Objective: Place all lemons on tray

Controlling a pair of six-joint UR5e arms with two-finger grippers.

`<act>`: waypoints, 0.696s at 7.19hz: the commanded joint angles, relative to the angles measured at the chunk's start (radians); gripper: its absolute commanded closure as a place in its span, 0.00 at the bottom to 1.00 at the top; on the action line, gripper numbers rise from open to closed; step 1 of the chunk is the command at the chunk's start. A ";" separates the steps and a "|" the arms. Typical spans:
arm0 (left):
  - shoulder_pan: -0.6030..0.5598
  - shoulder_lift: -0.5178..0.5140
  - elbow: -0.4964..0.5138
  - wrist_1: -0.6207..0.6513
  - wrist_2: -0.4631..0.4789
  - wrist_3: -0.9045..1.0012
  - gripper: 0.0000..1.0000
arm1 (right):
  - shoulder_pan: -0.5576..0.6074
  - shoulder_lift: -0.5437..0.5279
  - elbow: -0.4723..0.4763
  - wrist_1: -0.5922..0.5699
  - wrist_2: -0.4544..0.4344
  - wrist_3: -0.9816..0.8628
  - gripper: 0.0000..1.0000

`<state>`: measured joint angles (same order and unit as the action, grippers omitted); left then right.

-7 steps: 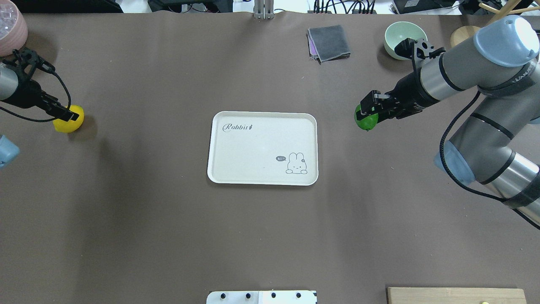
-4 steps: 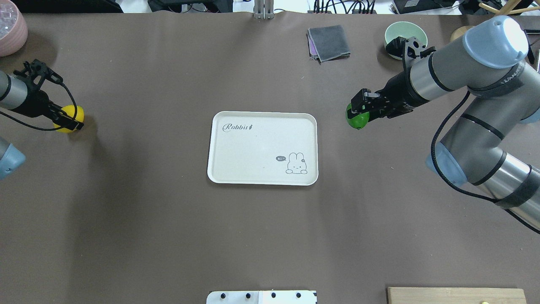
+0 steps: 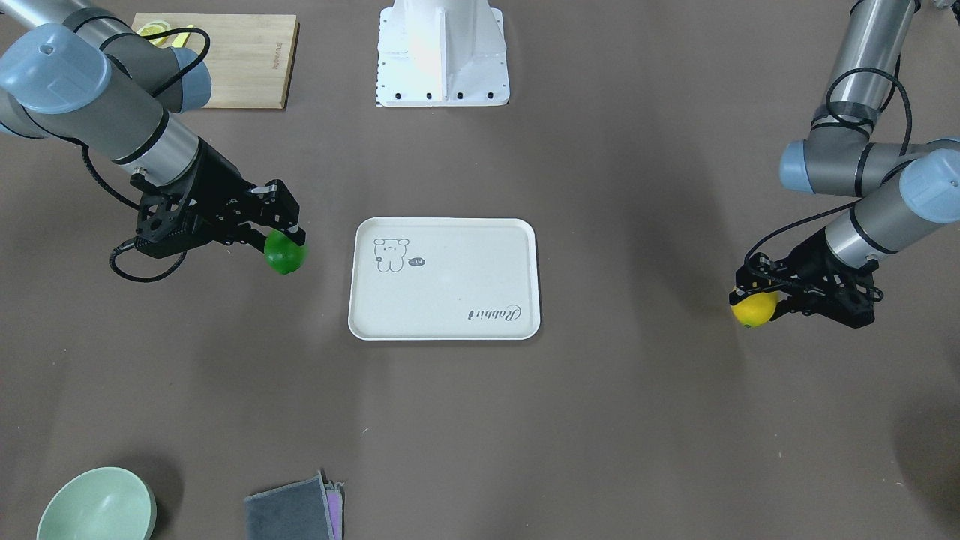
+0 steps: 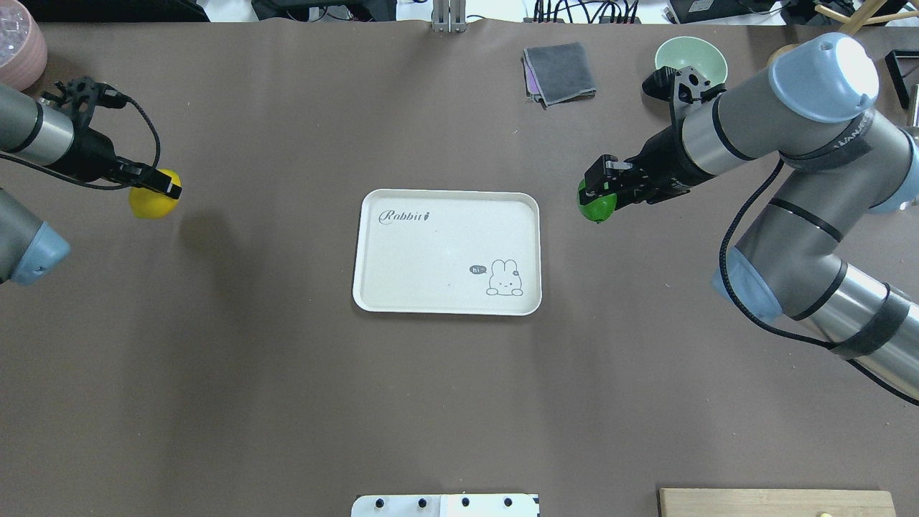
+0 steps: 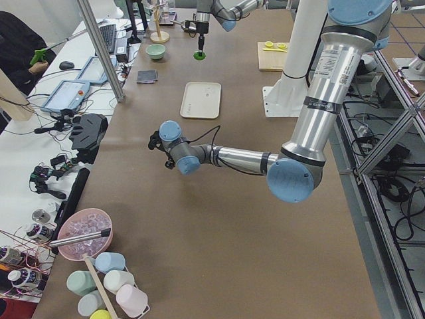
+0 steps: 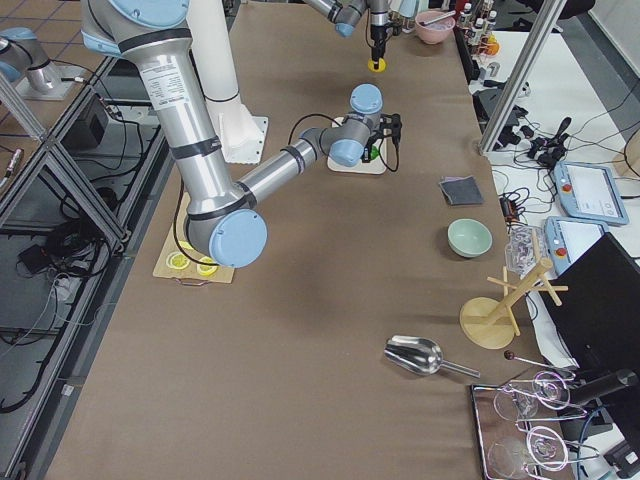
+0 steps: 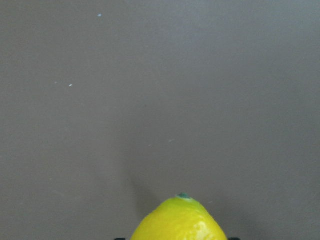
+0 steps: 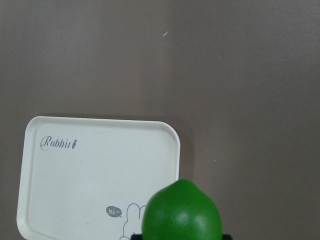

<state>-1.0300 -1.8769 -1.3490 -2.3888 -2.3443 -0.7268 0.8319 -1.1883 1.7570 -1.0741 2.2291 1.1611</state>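
Note:
The cream-white tray [image 4: 445, 251] [image 3: 446, 281] lies empty in the middle of the table, with "Rabbit" script and a small drawing on it. My left gripper [image 4: 154, 190] [image 3: 754, 296] is shut on the yellow lemon [image 4: 152, 203] [image 3: 754, 309] [image 7: 179, 222] and holds it above the table, far left of the tray. My right gripper [image 4: 599, 190] [image 3: 281, 229] is shut on the green lemon [image 4: 596, 207] [image 3: 285, 256] [image 8: 182, 212] and holds it in the air just off the tray's right edge. The tray also shows in the right wrist view [image 8: 100, 165].
A mint bowl [image 4: 691, 57] and a folded grey cloth [image 4: 560, 72] lie at the far right. A pink bowl [image 4: 20, 44] sits at the far left corner. A wooden cutting board [image 3: 240, 56] with lemon slices [image 3: 154, 30] lies by the robot base [image 3: 442, 52].
Both arms have moved toward the tray with their lemons. The yellow lemon has been lifted and shifted right; the green lemon has shifted left, close to the tray's right edge.

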 commanded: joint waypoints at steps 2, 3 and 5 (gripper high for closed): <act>0.127 -0.154 -0.062 0.000 0.050 -0.426 1.00 | -0.095 0.061 -0.007 -0.067 -0.106 0.000 1.00; 0.237 -0.197 -0.076 0.002 0.174 -0.512 1.00 | -0.131 0.102 -0.025 -0.098 -0.153 0.000 1.00; 0.321 -0.293 -0.073 0.058 0.259 -0.603 1.00 | -0.155 0.180 -0.114 -0.125 -0.178 -0.001 1.00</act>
<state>-0.7607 -2.1144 -1.4181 -2.3676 -2.1373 -1.2760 0.6937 -1.0500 1.6954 -1.1872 2.0686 1.1609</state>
